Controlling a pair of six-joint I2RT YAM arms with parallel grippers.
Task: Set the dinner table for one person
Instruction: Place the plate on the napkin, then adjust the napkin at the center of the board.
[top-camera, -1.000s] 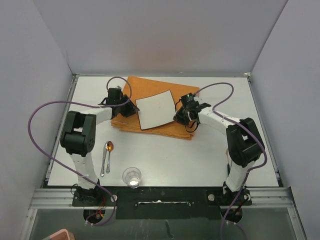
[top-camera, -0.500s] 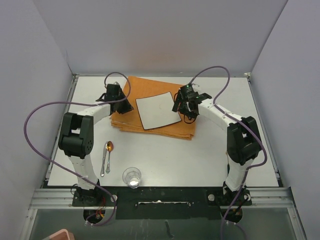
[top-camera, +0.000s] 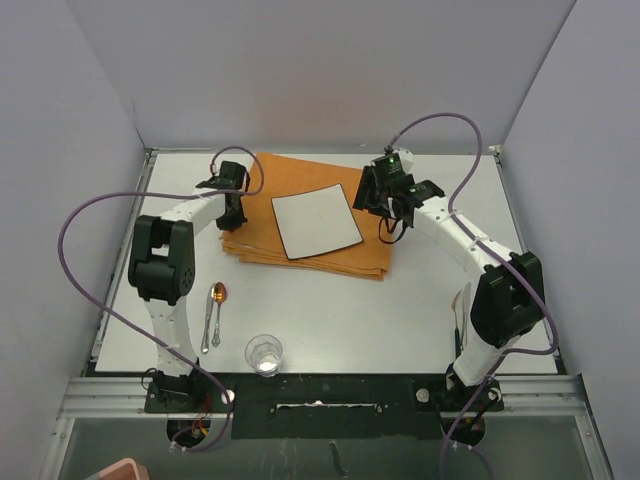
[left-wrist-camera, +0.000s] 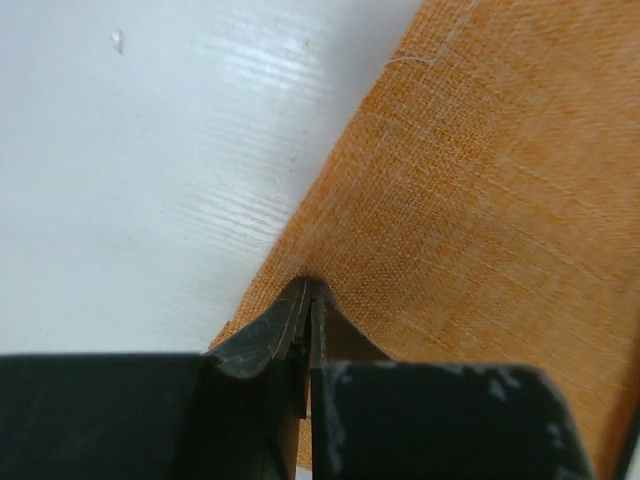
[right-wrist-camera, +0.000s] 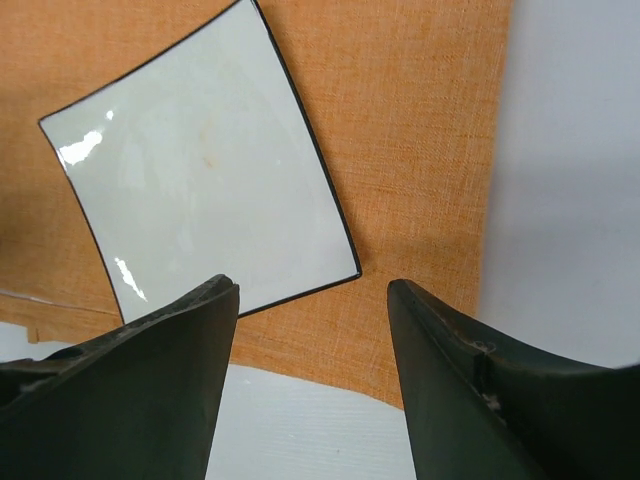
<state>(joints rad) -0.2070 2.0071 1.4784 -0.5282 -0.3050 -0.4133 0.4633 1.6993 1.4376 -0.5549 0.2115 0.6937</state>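
Fingers of the left arm are closed on the left edge of the orange cloth, and a small peak of fabric is seen drawn up between their tips. From the left wrist view, the bare white bench is seen just beyond that pinched edge. In the top view, the left arm is seen folded at its elbow near the left side of the bench, the forearm is reached toward the far side, and the wrist is bent downward onto the cloth's left edge.

The right fingers are held apart with nothing between them and are raised above the right part of the cloth. The right arm is stretched long and diagonally from its elbow at the cloth's near right, and the wrist is angled down over the cloth's far right corner. Through the gap between those fingers, a square white plate with a thin dark rim is seen.

The cloth is laid folded on the far middle of the bench, with the plate set on its centre, turned slightly askew. A spoon is laid beside a second utensil, of a kind that cannot be told, on the bench close to the cloth's near left corner. A clear glass stands nearer still to the arm bases.
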